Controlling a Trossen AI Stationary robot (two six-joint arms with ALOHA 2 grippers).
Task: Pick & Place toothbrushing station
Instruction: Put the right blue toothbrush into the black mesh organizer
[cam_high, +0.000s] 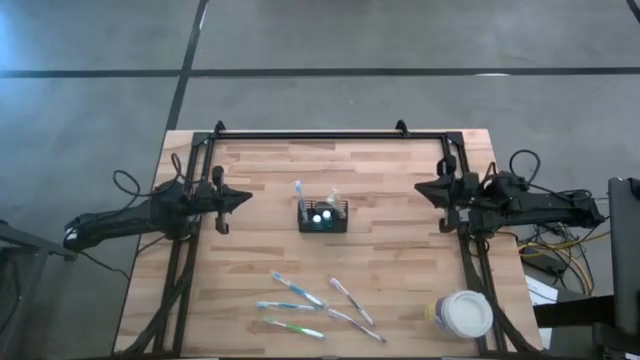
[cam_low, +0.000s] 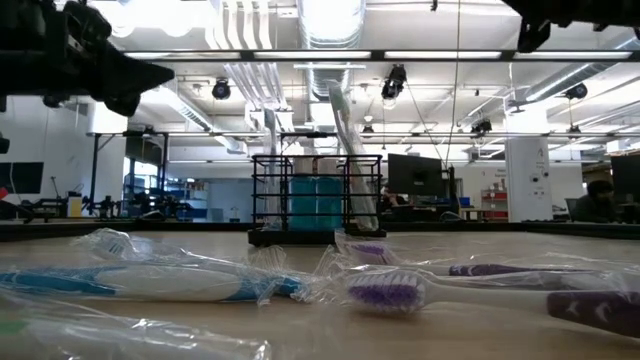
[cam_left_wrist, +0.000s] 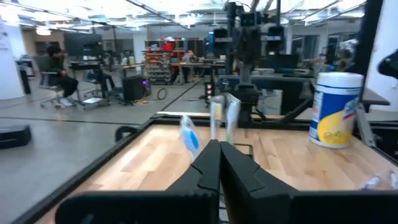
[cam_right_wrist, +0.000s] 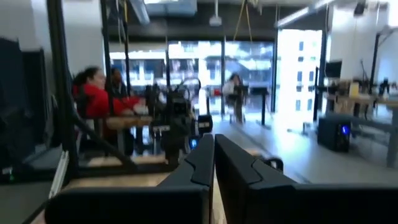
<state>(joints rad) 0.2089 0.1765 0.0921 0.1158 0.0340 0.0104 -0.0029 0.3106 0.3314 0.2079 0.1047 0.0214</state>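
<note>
Caddy mid-table, brushes loose by the near edge.

I see the black wire-mesh caddy upright at table centre, two brushes standing in it. Five wrapped toothbrushes lie flat, mostly slanted. Left gripper and right gripper, fingers pressed together, empty, flank it with open wood between.

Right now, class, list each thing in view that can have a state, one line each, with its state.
Caddy: upright mid-table, tubes and two brushes standing in it.
Loose toothbrushes: lying flat, wrapped, in front of the caddy.
Wipes canister: upright, lid on.
Left gripper: shut, empty.
Right gripper: shut, empty.
</note>
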